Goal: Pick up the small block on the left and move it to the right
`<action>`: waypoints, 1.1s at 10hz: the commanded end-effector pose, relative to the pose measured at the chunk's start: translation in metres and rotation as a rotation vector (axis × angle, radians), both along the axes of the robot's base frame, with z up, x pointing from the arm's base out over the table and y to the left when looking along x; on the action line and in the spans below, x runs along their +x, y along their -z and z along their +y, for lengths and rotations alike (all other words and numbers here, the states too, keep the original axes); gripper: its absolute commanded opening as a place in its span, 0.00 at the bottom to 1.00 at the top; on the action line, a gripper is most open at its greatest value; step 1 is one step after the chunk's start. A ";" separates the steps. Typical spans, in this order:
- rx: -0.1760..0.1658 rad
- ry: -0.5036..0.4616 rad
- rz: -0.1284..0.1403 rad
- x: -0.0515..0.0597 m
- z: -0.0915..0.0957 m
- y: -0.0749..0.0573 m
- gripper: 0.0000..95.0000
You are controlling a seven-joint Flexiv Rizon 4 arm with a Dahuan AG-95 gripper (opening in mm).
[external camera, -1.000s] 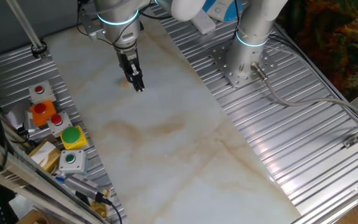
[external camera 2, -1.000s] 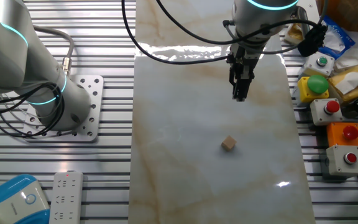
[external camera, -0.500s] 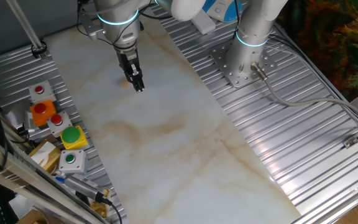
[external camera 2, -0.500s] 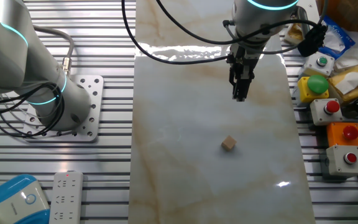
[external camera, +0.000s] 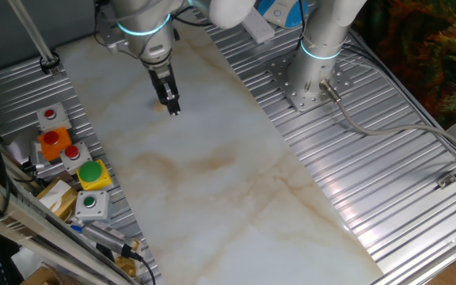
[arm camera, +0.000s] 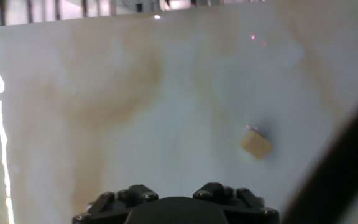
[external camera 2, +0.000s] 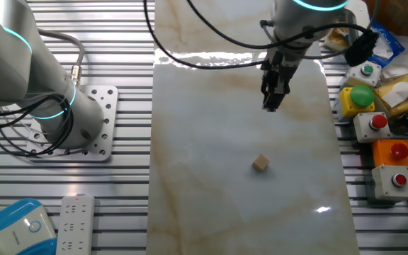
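The small block (external camera 2: 261, 163) is a tiny tan cube lying alone on the marble board (external camera 2: 204, 198). In the hand view it (arm camera: 255, 145) lies ahead and to the right. My gripper (external camera 2: 270, 106) hangs above the board, well apart from the block and nearer the board's far end. Its fingers look pressed together and hold nothing. In the first fixed view the gripper (external camera: 172, 109) is over the far left part of the board, and the block shows just left of its fingers. The hand view shows only the gripper's base, not its fingertips.
Several push-button boxes stand off the board on the gripper's side: a green button on a yellow box (external camera 2: 360, 97), red ones (external camera 2: 378, 122) and an orange box (external camera 2: 395, 152). My arm's base (external camera 2: 83, 120) is bolted beside the board. A power strip (external camera 2: 75, 223) lies at the near corner.
The gripper has barely moved over the board, still high and empty. The block has not moved.
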State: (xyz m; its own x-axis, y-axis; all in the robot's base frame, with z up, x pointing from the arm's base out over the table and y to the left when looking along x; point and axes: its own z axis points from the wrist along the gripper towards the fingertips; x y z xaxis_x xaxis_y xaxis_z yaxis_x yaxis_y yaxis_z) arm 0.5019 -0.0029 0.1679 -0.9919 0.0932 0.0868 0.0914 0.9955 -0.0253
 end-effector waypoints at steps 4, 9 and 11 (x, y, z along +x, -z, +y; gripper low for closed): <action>-0.014 -0.011 0.000 -0.012 -0.051 0.037 0.40; 0.008 -0.079 0.001 0.005 -0.102 0.079 0.40; 0.021 -0.093 0.001 0.010 -0.109 0.090 0.40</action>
State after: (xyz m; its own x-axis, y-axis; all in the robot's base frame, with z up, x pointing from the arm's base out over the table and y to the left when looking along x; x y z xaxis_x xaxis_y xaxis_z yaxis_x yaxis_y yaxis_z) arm 0.5130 -0.1129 0.0758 -0.9961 -0.0042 0.0884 -0.0052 0.9999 -0.0119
